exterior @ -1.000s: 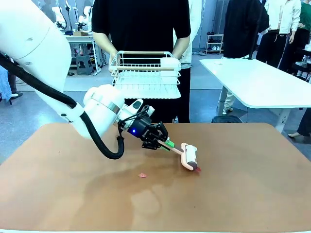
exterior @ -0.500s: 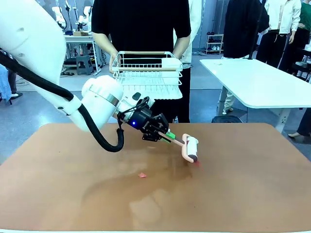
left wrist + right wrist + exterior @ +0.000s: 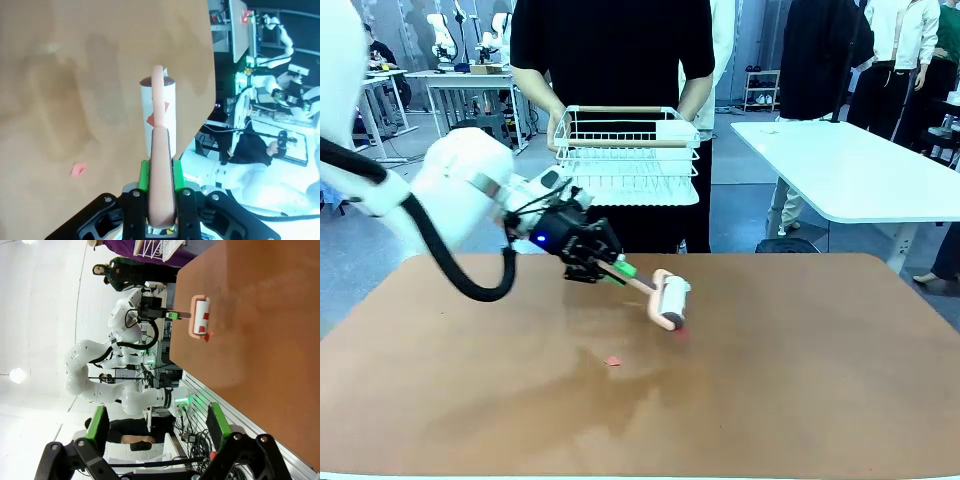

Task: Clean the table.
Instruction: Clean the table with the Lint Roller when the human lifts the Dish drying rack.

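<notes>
Clamping the lint roller (image 3: 665, 298) tight over the table (image 3: 820, 390) is the left tool (image 3: 616, 269); the right tool (image 3: 157, 426) gapes.

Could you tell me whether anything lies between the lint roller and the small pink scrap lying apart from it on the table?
Nothing visible does. The lint roller, held in the left gripper, is above the table, and only bare tabletop separates it from the pink scrap.
</notes>
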Controlling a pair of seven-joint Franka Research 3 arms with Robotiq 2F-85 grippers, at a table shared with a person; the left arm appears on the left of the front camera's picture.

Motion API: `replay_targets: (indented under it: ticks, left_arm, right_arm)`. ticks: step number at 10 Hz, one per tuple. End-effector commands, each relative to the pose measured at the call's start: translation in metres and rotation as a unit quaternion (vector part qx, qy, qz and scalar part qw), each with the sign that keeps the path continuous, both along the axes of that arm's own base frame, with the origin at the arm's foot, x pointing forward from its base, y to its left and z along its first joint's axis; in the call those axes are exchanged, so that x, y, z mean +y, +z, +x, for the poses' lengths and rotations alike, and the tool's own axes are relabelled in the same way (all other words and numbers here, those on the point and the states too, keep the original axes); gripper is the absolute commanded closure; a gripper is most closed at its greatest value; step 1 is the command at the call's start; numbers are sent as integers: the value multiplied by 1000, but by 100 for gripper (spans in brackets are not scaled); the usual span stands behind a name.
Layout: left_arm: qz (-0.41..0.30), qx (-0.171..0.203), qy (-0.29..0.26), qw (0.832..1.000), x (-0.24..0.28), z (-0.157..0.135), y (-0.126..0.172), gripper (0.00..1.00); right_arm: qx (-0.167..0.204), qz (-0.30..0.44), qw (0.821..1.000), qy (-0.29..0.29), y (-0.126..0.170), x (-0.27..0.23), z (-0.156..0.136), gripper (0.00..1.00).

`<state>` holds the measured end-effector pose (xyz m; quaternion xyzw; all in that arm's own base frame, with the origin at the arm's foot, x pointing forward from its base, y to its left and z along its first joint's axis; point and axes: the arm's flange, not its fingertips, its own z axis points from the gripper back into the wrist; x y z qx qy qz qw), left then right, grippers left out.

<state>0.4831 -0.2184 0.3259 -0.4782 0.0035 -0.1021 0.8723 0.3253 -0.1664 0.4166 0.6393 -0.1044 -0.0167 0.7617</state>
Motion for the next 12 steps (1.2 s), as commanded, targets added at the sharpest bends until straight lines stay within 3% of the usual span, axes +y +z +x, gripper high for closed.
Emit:
replay_targets:
  ticks: [1,4,8,12]
  left_arm:
    - [-5,5,12,1000,64,-23,16,79]
    - [12,9,18,1000,146,-59,15,79]
    - [33,-23,60,997,181,-79,-19,79]
    - [29,-35,55,997,206,-81,-44,79]
  right_arm:
    - [-3,1,1000,1,2,1,-1,0]
    - [-3,1,1000,1,2,1,-1,0]
    - [-3,1,1000,1,2,1,-1,0]
    - [-3,1,1000,1,2,1,-1,0]
